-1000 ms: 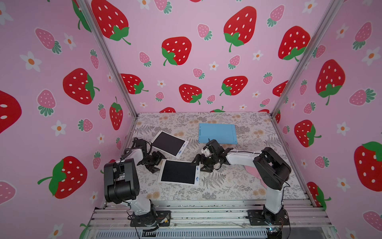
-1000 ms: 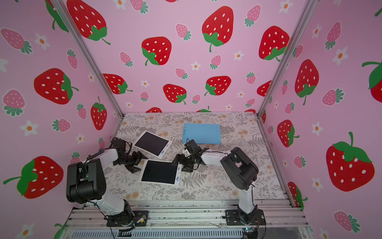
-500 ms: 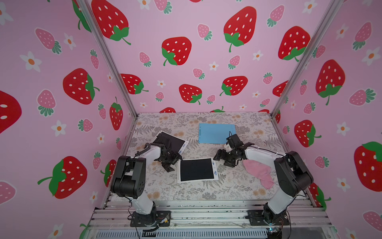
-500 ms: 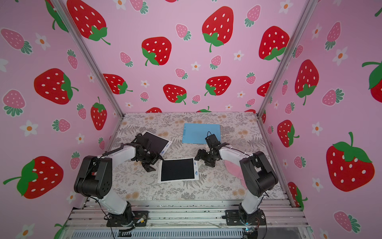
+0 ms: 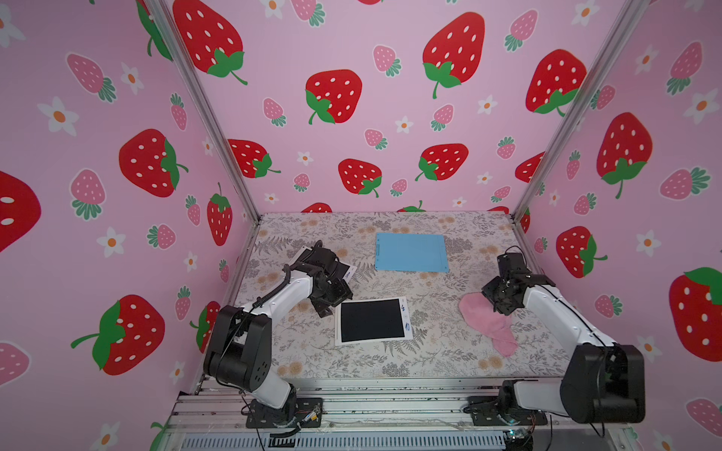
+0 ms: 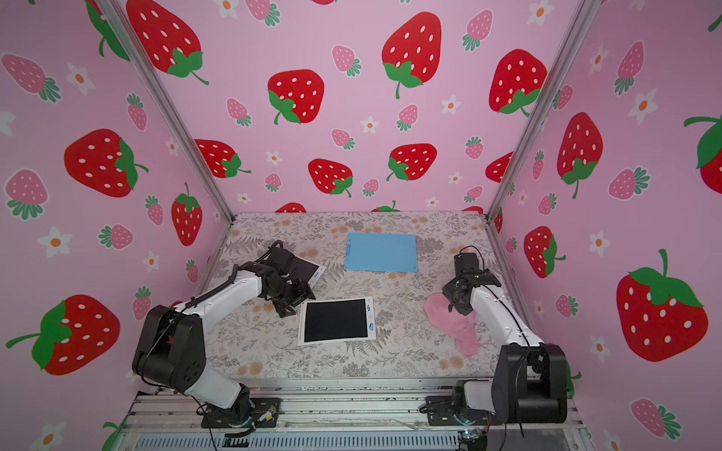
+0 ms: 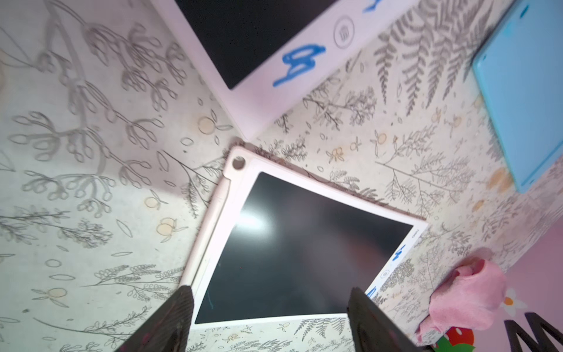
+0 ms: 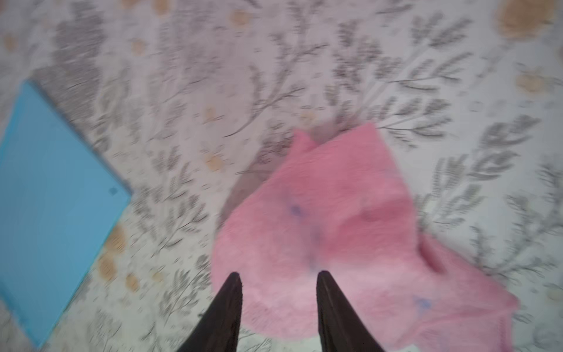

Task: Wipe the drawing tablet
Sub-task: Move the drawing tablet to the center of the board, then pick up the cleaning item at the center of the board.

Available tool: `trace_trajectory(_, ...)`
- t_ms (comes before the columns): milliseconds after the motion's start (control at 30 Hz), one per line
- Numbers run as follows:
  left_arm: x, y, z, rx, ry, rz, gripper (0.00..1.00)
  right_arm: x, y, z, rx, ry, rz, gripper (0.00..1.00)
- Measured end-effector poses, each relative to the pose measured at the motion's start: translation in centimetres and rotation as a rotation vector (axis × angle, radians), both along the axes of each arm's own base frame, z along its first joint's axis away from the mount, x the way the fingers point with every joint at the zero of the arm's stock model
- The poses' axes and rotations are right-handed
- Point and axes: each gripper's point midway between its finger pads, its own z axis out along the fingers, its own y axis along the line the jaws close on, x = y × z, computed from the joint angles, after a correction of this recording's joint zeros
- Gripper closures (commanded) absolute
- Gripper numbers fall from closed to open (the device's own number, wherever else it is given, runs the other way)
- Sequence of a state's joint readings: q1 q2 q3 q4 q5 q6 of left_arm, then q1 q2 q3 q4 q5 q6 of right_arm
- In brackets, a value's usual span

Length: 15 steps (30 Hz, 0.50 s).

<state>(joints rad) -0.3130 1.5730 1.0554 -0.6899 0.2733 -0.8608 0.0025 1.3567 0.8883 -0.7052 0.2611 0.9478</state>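
The drawing tablet (image 5: 373, 320) (image 6: 338, 320), white-framed with a black screen, lies flat at mid-table; the left wrist view shows it (image 7: 304, 243) with small blue marks on its border. My left gripper (image 5: 326, 308) (image 6: 287, 306) (image 7: 269, 292) hovers open just off the tablet's left edge, holding nothing. A crumpled pink cloth (image 5: 488, 324) (image 6: 453, 320) (image 8: 335, 228) lies at the right. My right gripper (image 5: 498, 308) (image 6: 455, 306) (image 8: 278, 275) is down over the cloth's upper end, fingers apart with cloth showing between them.
A second white tablet (image 6: 308, 267) (image 7: 259, 39) with blue scribbles lies at the back left, partly under my left arm. A light blue board (image 5: 410, 252) (image 6: 381, 252) (image 8: 51, 198) lies flat at the back centre. Pink walls close three sides.
The drawing tablet slid right to mid-table and turned. My right gripper left it and swung right onto the pink cloth. My left arm followed to the tablet's left edge.
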Motion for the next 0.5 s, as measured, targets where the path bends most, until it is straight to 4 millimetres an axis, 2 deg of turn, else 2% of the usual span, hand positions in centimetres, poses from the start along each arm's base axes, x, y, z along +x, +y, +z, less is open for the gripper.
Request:
trace_trajectory(67, -0.4, -0.8, 0.0, -0.007, 0.002, -0.023, 0.22, -1.8, -1.2, -1.4, 0.017, 0.081, -0.066, 0.52)
trace_trajectory(133, -0.5, -1.1, 0.0, -0.01, 0.003, -0.034, 0.22, -2.9, -1.4, -1.9, 0.025, 0.124, -0.092, 0.5)
trace_trajectory(300, -0.8, -1.6, 0.1, -0.015, 0.006, -0.046, 0.23, -4.7, -1.2, -2.4, 0.037, 0.165, -0.123, 0.49)
trace_trajectory(500, -0.8, -1.7, 0.2, -0.017, 0.007, -0.05, 0.23, -6.2, -0.7, -3.3, 0.069, 0.225, -0.137, 0.34)
